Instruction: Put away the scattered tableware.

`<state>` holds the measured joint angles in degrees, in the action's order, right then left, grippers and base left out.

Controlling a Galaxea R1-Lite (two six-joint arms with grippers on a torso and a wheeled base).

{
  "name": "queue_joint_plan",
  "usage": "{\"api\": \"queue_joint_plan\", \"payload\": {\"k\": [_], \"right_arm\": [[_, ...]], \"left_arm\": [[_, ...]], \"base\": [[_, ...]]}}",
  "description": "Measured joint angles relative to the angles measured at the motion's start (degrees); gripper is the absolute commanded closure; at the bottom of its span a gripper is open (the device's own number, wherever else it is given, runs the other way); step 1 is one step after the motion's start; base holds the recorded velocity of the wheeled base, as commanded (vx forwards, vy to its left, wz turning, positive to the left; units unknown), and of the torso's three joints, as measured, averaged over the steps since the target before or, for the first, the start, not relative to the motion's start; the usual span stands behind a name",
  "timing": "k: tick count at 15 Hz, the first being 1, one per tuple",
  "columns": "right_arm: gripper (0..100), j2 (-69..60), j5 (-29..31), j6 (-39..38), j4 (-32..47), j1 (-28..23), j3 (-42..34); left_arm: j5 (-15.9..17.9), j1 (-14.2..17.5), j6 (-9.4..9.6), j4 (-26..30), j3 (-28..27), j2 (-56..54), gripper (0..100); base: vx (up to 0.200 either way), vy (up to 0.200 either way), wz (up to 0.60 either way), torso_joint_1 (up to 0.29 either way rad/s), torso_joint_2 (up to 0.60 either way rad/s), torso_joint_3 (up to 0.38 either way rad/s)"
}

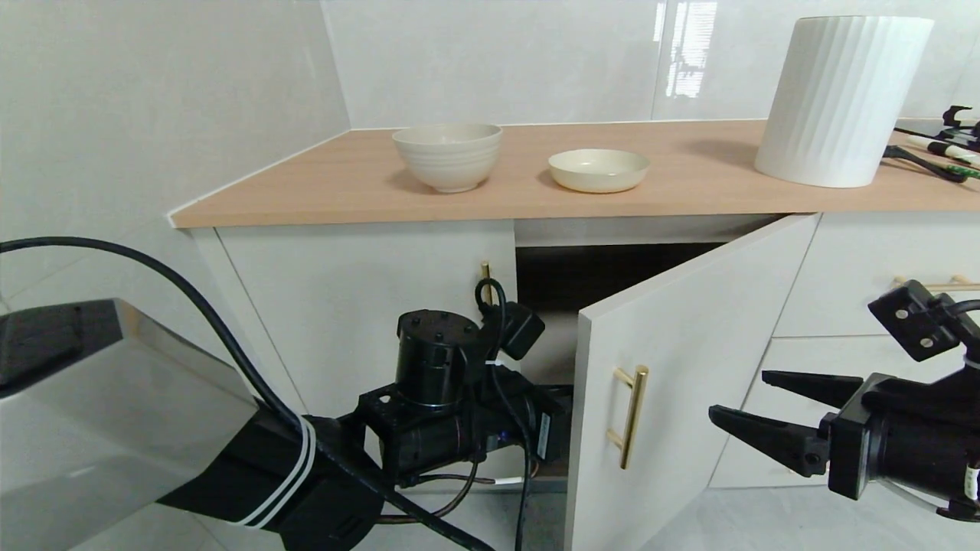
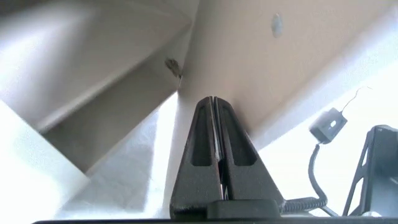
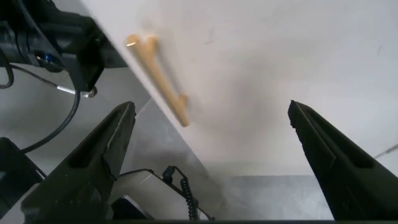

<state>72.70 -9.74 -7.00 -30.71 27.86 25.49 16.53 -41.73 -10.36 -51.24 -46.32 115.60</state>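
A ribbed cream bowl (image 1: 448, 157) and a shallow cream dish (image 1: 599, 170) sit on the wooden counter (image 1: 306, 191). Below them a white cabinet door (image 1: 689, 360) with a gold handle (image 1: 632, 415) stands partly ajar. My left arm (image 1: 459, 398) is low at the cabinet opening, its far end hidden behind the door. The left gripper (image 2: 213, 102) is shut on nothing, its tip against the inner side of the door (image 2: 261, 56). My right gripper (image 1: 739, 394) hangs open just in front of the door, near the handle (image 3: 163, 78), which lies beyond its spread fingers (image 3: 112, 143).
A tall white ribbed container (image 1: 838, 99) stands on the counter's right side, with dark utensils (image 1: 930, 153) beyond it. The closed left cabinet door (image 1: 360, 306) and drawers (image 1: 880, 260) flank the opening. A tiled wall rises on the left.
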Motion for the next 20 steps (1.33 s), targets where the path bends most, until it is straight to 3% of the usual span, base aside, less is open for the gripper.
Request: {"api": "queue_joint_plan", "payload": {"k": [11, 15, 20], "right_arm": [[0, -3.69, 1.62, 0.09, 0.09, -0.02, 0.44], [0, -5.62, 2.0, 0.13, 0.06, 0.06, 1.38], [0, -7.38, 2.05, 0.11, 0.2, 0.0, 2.36]], "left_arm": [[-0.13, -1.16, -0.09, 0.28, -3.12, 3.17, 100], [-0.02, -1.9, -0.11, 6.16, -8.67, 3.83, 100], [-0.04, -2.23, -0.2, 6.4, -9.81, 4.96, 100]], "base": [[-0.018, 0.0, 0.0, 0.0, 0.0, 0.0], [0.0, 0.0, 0.0, 0.0, 0.0, 0.0], [0.0, 0.0, 0.0, 0.0, 0.0, 0.0]]}}
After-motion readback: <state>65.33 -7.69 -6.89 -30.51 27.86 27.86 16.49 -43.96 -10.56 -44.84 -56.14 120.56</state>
